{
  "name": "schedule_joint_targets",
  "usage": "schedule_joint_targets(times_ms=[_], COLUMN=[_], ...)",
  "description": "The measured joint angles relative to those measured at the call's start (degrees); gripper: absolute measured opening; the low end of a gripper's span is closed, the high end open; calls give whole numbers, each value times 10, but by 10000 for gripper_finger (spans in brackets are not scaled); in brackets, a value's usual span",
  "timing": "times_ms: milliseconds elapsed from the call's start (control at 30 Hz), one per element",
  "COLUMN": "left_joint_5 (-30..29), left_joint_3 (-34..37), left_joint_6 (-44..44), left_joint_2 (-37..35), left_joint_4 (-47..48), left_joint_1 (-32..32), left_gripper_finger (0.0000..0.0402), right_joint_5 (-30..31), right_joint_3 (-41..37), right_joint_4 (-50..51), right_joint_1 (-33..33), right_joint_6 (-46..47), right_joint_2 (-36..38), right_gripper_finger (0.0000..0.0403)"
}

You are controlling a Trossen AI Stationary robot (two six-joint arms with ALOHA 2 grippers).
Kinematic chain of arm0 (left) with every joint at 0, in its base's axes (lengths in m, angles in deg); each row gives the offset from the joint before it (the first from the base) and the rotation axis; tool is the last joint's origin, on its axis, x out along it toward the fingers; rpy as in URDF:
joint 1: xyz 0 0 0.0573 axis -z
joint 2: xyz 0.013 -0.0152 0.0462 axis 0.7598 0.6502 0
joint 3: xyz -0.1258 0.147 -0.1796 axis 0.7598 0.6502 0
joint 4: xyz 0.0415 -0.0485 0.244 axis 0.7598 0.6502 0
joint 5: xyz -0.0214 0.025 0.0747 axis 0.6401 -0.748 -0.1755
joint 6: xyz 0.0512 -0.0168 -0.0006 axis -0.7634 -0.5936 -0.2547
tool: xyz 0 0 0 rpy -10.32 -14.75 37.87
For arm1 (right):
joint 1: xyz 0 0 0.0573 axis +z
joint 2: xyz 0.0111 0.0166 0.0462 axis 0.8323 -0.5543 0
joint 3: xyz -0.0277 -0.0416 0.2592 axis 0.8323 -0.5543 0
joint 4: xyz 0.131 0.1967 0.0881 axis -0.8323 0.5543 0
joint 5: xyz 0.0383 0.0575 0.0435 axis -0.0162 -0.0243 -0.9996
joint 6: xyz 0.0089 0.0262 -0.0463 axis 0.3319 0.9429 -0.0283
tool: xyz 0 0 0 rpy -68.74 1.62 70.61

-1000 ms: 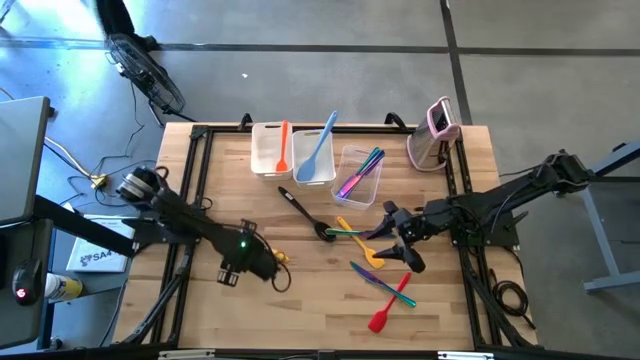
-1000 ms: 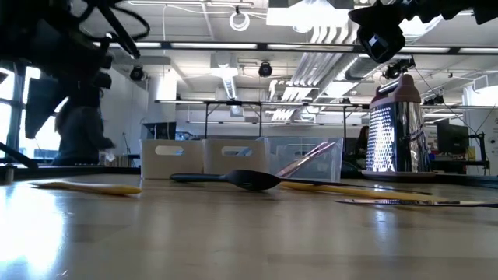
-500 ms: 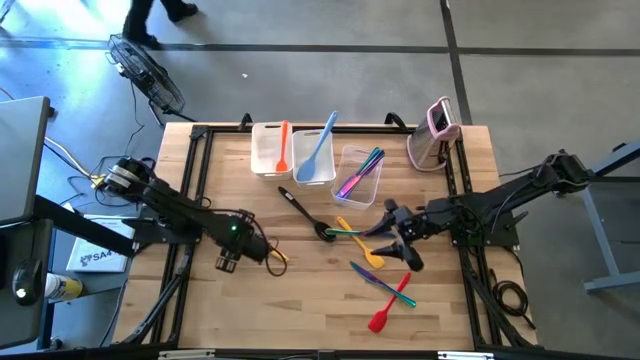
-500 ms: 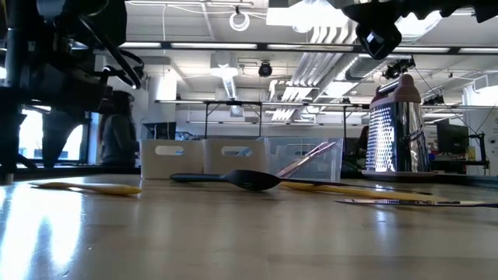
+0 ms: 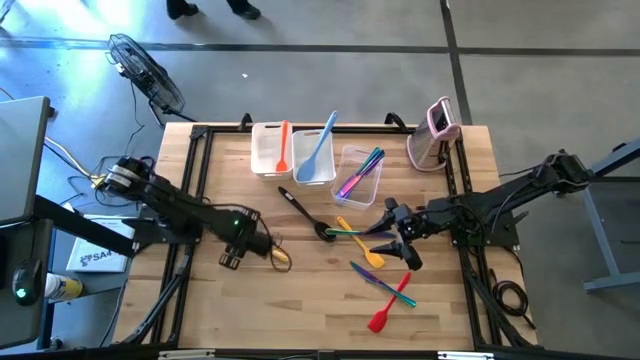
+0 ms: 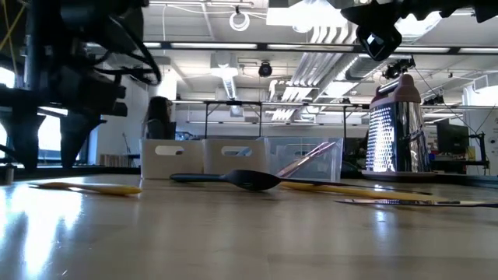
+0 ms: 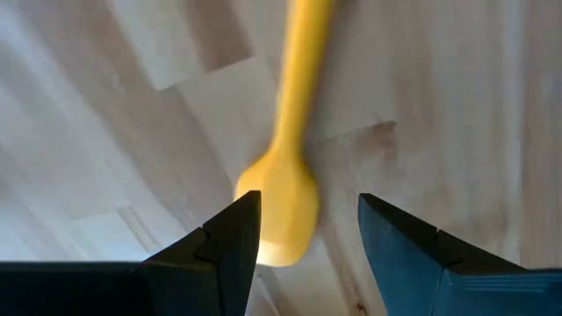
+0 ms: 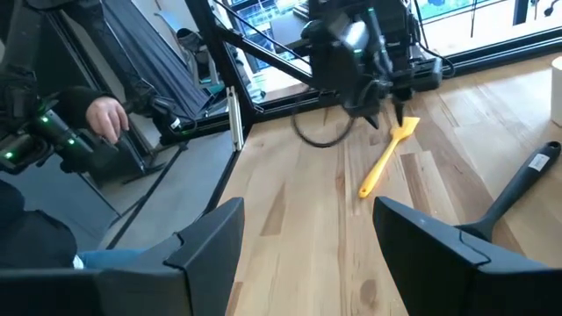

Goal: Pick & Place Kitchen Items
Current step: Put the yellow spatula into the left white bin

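**Yellow spatula under the left gripper**

Yellow is the colour of the small flat spatula (image 5: 279, 258) on the wooden table (image 5: 300, 310). It lies well to the left of the black spoon. The left gripper (image 5: 233, 261) hangs just over the spatula's wide end. Its two dark fingers (image 7: 230, 237) stand apart, one on each side of the yellow blade, and they hold nothing.

The right gripper (image 5: 397, 247) hovers to the right of the black spoon. Its jaws are spread wide too, and they are empty.

Three plastic tubs sit in a row behind the black spoon. The first white tub (image 5: 268, 148) holds one orange spatula (image 5: 283, 146). The middle tub (image 5: 312, 160) holds one light blue spoon (image 5: 317, 153). The clear tub (image 5: 357, 177) holds a few thin utensils (image 5: 360, 172) in purple, pink and teal; I cannot count them for sure.

Just right of the black spoon lies a loose bunch of utensils (image 5: 364, 243), with yellow, green and purple ones crossing. Nearer the front edge lie one blue utensil (image 5: 375, 279) and one red spatula (image 5: 389, 303), crossing each other.

One shiny metal grater with a pink top (image 5: 434, 134) stands at the back right corner.
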Motion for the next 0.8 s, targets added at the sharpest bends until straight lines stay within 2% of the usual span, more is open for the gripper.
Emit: schedule_joint_targets(times_ms=[167,367,800], left_joint_5=[26,64,67], left_joint_3=[0,0,0], left_joint_6=[-9,-37,-93], left_joint_2=[0,0,0], left_joint_4=[0,0,3], left_joint_1=[-44,-53,-54], left_gripper_finger=[184,184,184], right_joint_5=[0,0,-7], right_joint_3=[0,0,0], right_joint_4=[0,1,2], right_joint_1=[0,0,0], right_joint_6=[0,-1,-20], right_joint_2=[0,0,0], right_gripper_finger=[247,247,247])
